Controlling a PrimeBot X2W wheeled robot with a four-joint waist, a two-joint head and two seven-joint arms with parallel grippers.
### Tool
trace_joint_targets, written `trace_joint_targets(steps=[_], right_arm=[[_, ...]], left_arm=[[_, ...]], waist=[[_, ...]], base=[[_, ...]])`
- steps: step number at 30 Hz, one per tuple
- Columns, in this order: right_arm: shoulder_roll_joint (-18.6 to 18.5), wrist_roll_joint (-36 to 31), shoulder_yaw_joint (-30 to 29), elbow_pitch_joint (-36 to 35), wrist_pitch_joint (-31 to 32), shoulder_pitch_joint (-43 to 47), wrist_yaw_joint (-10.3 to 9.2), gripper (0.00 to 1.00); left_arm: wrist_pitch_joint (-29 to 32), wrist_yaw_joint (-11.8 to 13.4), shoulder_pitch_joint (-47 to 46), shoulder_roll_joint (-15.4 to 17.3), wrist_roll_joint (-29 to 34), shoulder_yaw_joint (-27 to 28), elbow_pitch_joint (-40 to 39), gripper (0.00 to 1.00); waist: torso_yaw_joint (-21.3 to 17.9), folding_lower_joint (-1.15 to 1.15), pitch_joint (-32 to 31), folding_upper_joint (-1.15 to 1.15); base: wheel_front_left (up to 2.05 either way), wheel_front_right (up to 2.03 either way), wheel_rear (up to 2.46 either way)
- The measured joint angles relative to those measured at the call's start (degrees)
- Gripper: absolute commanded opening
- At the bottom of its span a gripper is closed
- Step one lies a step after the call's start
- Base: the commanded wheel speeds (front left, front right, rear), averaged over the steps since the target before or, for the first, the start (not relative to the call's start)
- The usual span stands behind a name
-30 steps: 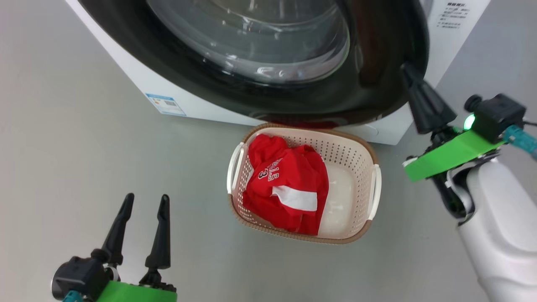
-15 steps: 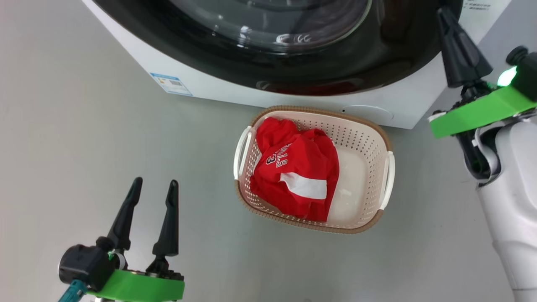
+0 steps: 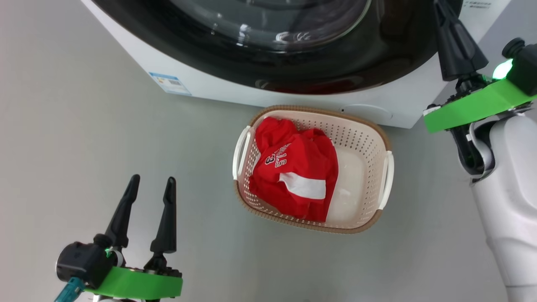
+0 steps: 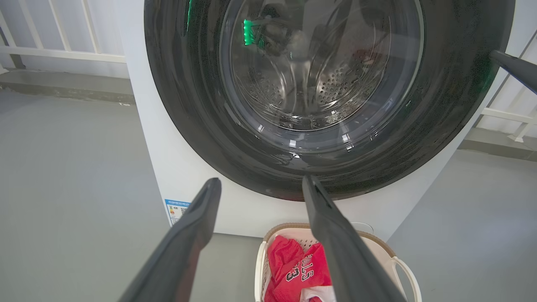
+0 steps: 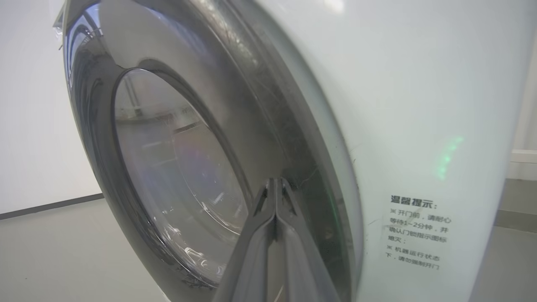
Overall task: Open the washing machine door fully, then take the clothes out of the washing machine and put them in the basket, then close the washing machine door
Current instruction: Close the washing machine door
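Right claw (image 5: 275, 184) pinched shut, empty, tips at door (image 3: 319, 79) rim. Door looks flush on washer (image 3: 218, 90). Left claw (image 3: 153, 180) spread wide, empty, over floor (image 3: 63, 147). Red clothes (image 3: 302, 167) in basket (image 3: 365, 126), just before washer.

The smooth pale grey floor (image 3: 75, 138) carries the big white front-loading washing machine (image 3: 222, 90) at its far side; the small cream perforated plastic basket (image 3: 360, 138) with a brown woven-look rim stands on the floor just in front of the machine's base.

Spread left gripper (image 4: 262, 180), washing machine door (image 4: 188, 105), clothes (image 4: 289, 268) in basket (image 4: 377, 242)
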Motion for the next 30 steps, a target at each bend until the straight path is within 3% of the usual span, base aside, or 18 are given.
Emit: trace_joint_targets(steps=[7,8,11,12,13,30], right_arm=[[0.5,0.1,1.9,-0.3,0.0,4.3,-0.15,0.02],[0.7,0.1,2.0,-0.3,0.0,5.4,-0.15,0.09],[0.9,0.1,2.1,-0.3,0.0,9.1,-0.16,0.6],[0.9,0.1,2.1,-0.3,0.0,9.9,-0.16,0.9],[0.9,0.1,2.1,-0.3,0.0,10.7,-0.16,1.0],[1.8,0.1,0.0,-1.9,0.0,24.2,-0.18,1.0]], left_arm=[[0.0,0.0,0.1,0.0,0.2,0.5,1.4,1.0],[0.0,0.0,0.1,0.0,0.2,0.5,1.6,1.0],[0.0,0.0,0.1,0.0,0.6,0.8,2.5,1.0],[0.0,0.0,0.1,0.0,0.7,0.9,2.7,1.0],[0.0,0.0,0.2,0.0,0.9,1.0,2.9,1.0],[0.0,0.0,2.7,0.9,2.6,4.0,6.3,1.0]], waist=[[-1.1,0.0,-2.1,0.0],[-1.3,0.0,-2.4,0.0],[-2.2,0.0,-3.9,0.0],[-2.4,0.0,-4.3,0.0],[-2.6,0.0,-4.7,0.0],[-8.4,0.0,-10.8,0.0]], base=[[0.0,0.0,0.0],[0.0,0.0,0.0],[0.0,0.0,0.0],[0.0,0.0,0.0],[0.0,0.0,0.0],[0.0,0.0,0.0]])
